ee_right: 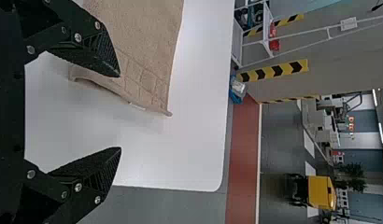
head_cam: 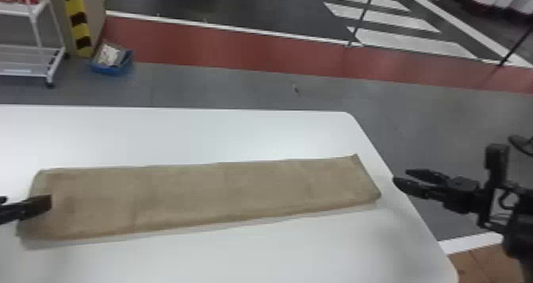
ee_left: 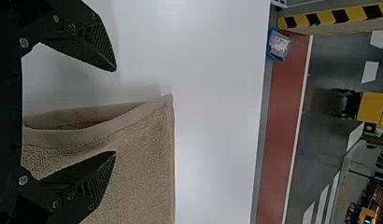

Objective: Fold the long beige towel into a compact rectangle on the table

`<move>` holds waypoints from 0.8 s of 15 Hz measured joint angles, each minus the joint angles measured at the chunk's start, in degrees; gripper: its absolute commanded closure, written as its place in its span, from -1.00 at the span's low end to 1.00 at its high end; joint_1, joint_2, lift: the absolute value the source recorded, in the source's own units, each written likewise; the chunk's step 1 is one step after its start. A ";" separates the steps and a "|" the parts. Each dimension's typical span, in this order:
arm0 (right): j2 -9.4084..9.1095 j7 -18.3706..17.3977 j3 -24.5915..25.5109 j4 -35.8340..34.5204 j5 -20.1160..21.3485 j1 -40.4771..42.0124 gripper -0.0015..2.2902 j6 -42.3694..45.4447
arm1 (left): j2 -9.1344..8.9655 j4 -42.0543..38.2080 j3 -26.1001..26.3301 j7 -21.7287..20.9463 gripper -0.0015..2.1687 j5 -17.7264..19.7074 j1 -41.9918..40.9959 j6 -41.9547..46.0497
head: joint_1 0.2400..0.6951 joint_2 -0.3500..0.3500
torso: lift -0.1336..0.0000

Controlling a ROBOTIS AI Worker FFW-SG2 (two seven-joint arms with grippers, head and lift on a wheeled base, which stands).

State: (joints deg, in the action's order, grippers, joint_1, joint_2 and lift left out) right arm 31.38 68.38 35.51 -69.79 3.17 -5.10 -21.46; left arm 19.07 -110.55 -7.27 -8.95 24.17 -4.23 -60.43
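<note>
The beige towel (head_cam: 206,197) lies as a long flat strip across the white table, its long sides running left to right. My left gripper (head_cam: 50,203) is over the towel's left end in the head view. In the left wrist view the left gripper (ee_left: 116,111) is open, with the loosely layered end of the towel (ee_left: 143,163) beside and partly between its fingers. My right gripper (head_cam: 399,177) stands off the towel's right end, at the table's right edge. The right wrist view shows the right gripper (ee_right: 120,112) open, near the towel's end (ee_right: 143,60), holding nothing.
The white table (head_cam: 238,135) has its rounded far right corner beyond the towel. On the floor behind are a blue bin (head_cam: 112,60), a white shelf cart (head_cam: 49,48) and a yellow-black striped post (head_cam: 79,24).
</note>
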 measured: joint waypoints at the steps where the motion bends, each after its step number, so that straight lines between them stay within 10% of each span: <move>1: 0.00 0.00 0.00 0.00 -0.04 0.02 -0.67 0.07 | 0.00 0.34 0.29 0.08 -0.73 -0.51 0.16 0.00 | 1.00 -0.88 | -0.85; 5: 0.00 0.00 0.04 0.00 -0.28 0.18 -0.67 0.34 | 0.02 0.95 1.12 0.24 -0.73 -2.27 0.35 0.00 | 1.00 -0.87 | -0.85; 12: -0.01 0.00 0.18 0.00 -0.59 0.35 -0.67 0.65 | 0.21 0.75 2.39 0.13 0.04 -3.70 0.29 -1.15 | 1.00 -0.89 | -0.85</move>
State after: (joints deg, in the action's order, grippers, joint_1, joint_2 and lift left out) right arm 31.36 68.38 35.68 -69.79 2.58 -4.74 -20.81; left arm 19.28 -109.79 -4.88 -8.83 20.47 -3.94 -61.58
